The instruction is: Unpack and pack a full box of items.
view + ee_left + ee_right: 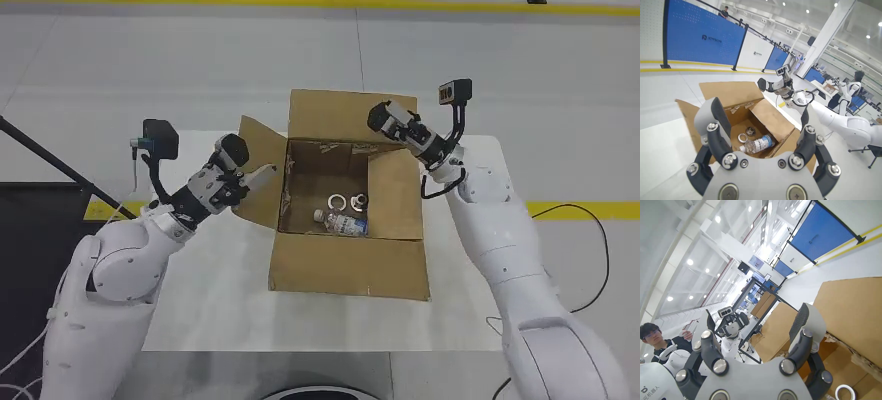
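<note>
Our left gripper (761,105) and right gripper (755,309) hung open by the box (345,268); its bottle (345,222), we judged, was light and slippery, best gripped mid-body.

tape roll (845,386) clipped (edge), metal item (751,131) indistinct

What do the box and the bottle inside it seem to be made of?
Box: brown cardboard with a matte finish; the flap edges look torn and fibrous. Bottle: probably clear plastic, glossy and see-through, with a printed label around it.
</note>
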Controlling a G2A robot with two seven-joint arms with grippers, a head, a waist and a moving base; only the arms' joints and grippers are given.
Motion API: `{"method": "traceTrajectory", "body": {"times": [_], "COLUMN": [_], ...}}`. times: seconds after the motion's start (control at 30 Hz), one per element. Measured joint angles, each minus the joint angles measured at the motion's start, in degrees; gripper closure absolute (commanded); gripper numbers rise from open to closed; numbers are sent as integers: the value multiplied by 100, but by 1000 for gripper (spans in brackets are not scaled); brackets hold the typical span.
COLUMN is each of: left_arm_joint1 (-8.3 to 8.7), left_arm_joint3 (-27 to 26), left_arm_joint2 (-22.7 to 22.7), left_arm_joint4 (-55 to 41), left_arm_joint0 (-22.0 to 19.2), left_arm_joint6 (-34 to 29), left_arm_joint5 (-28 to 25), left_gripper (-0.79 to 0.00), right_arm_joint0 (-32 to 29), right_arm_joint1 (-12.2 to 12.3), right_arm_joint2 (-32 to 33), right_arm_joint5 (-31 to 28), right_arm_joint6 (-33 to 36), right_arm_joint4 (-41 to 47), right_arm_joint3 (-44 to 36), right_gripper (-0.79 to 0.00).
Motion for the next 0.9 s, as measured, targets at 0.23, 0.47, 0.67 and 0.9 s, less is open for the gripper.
{"method": "traceTrajectory", "body": {"times": [0.23,0.47,0.67,0.9], "left_arm_joint1": [-135,-159,-159,-329], "left_arm_joint3": [295,327,327,789], "left_arm_joint2": [1273,1496,1496,2232], "left_arm_joint4": [69,77,77,-674], "left_arm_joint0": [-814,-948,-948,-1377], "left_arm_joint6": [-612,-742,-742,-1055], "left_arm_joint5": [682,827,826,1462], "left_gripper": [-785,-785,-785,-785], "right_arm_joint0": [-1612,-1844,-1844,-1953], "right_arm_joint1": [404,435,435,450], "right_arm_joint2": [1299,1457,1457,1468], "right_arm_joint5": [893,1110,1110,1015], "right_arm_joint6": [-627,-693,-692,-716], "right_arm_joint4": [-492,-480,-480,-460], "right_arm_joint3": [-2200,-2465,-2465,-2706], "right_gripper": [-785,-785,-785,-785]}}
